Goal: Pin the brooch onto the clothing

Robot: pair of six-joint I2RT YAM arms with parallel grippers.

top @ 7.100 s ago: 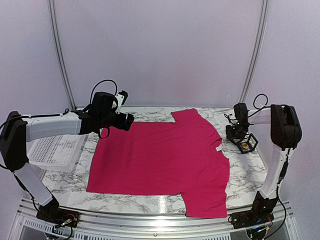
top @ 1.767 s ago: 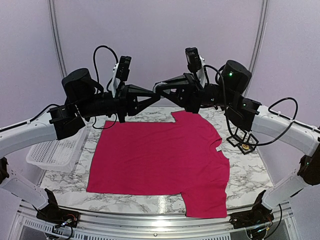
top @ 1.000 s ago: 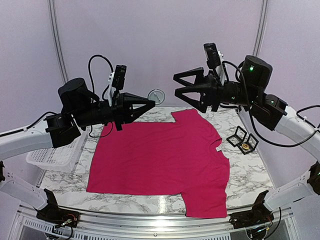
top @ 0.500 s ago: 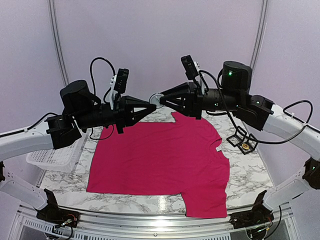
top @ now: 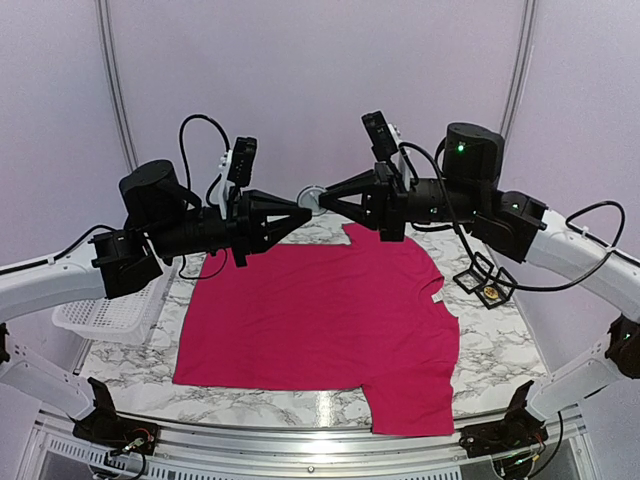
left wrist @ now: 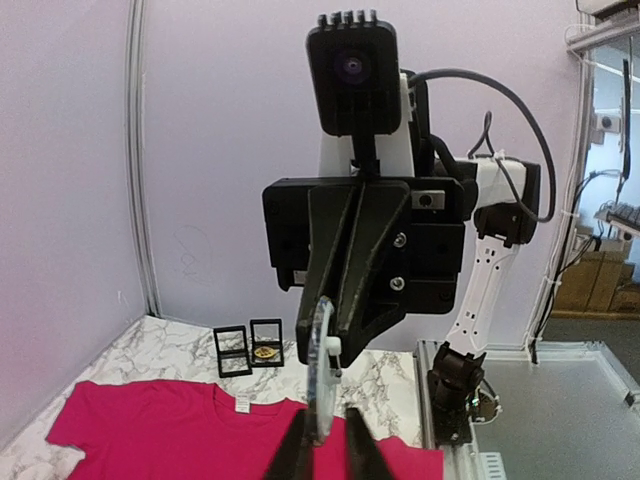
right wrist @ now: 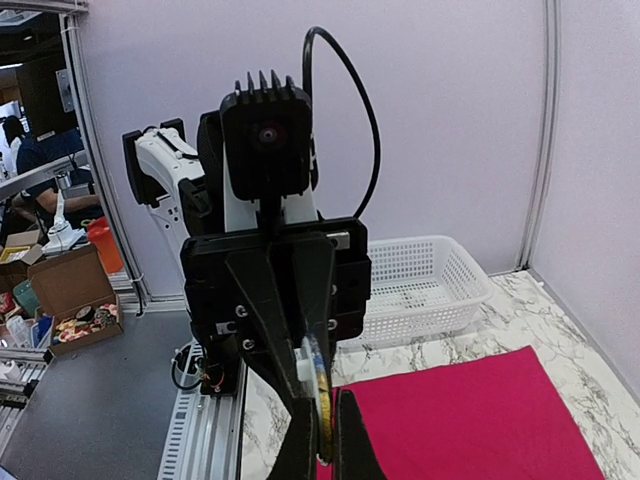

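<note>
left gripper and right gripper raised level above the T-shirt, reaching inward, meeting tip to tip, the right clamped on the brooch, the left slightly open around its edge

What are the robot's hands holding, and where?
The round brooch, in mid-air: right gripper pinches its edge, left gripper is slightly open around the opposite side.

T-shirt flat on table; basket to its left, display case right; brooch above its far edge.
</note>
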